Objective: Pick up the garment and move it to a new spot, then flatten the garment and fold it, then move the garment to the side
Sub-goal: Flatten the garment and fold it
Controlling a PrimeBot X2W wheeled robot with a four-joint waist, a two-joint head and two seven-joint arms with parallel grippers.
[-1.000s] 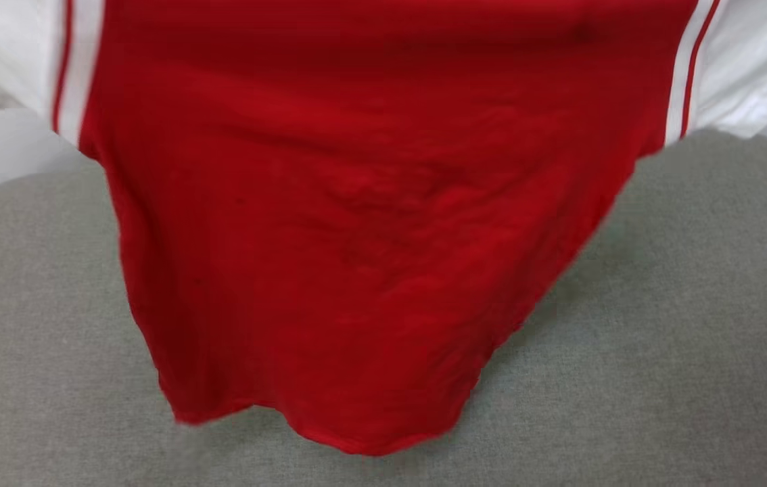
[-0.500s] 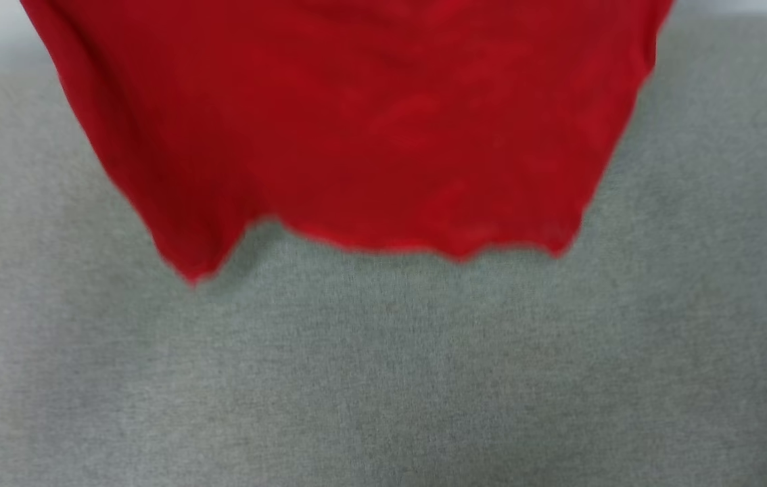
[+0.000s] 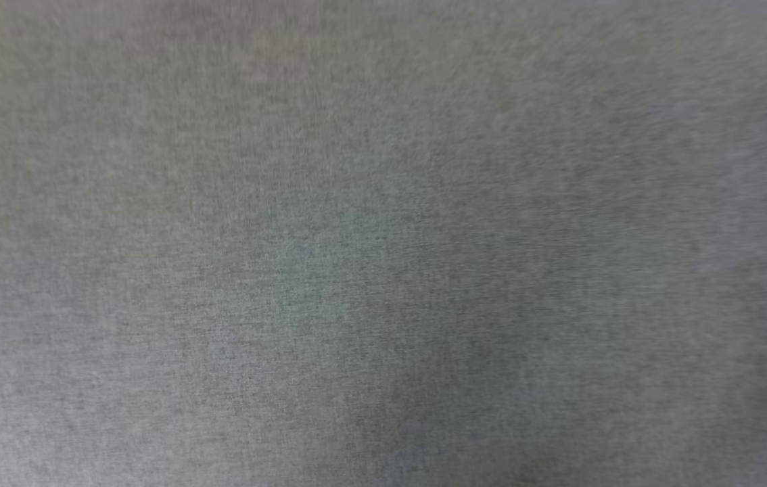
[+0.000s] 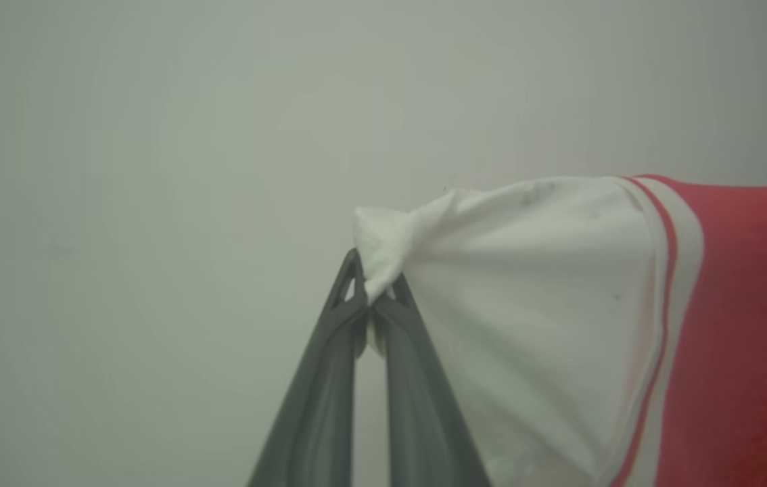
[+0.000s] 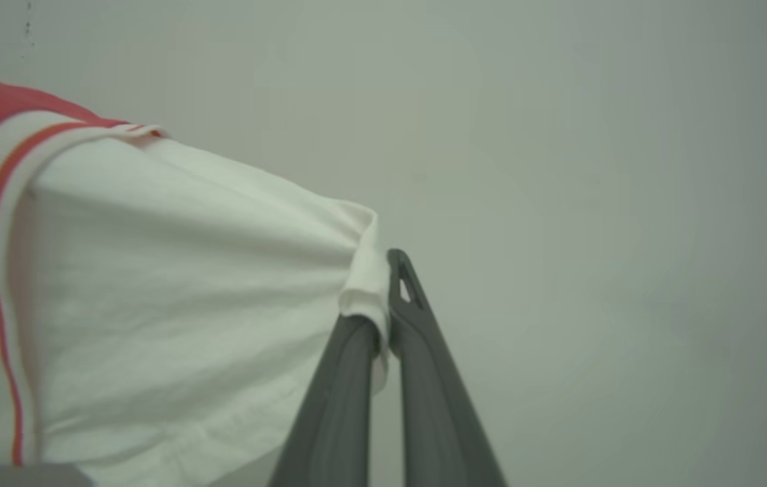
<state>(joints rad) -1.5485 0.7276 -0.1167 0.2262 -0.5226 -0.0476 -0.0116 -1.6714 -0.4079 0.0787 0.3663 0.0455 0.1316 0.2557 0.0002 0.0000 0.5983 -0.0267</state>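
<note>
At the 2 sleeve tips of the garment, left gripper and right gripper sit clamped. Looks mid-carry; next, probably lay it flat.

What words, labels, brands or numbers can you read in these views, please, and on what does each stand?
None can be read. The garment shows plain white sleeve fabric and red-and-white stripe trim, with no lettering on the parts in view; the grey cloth surface carries no print.
</note>
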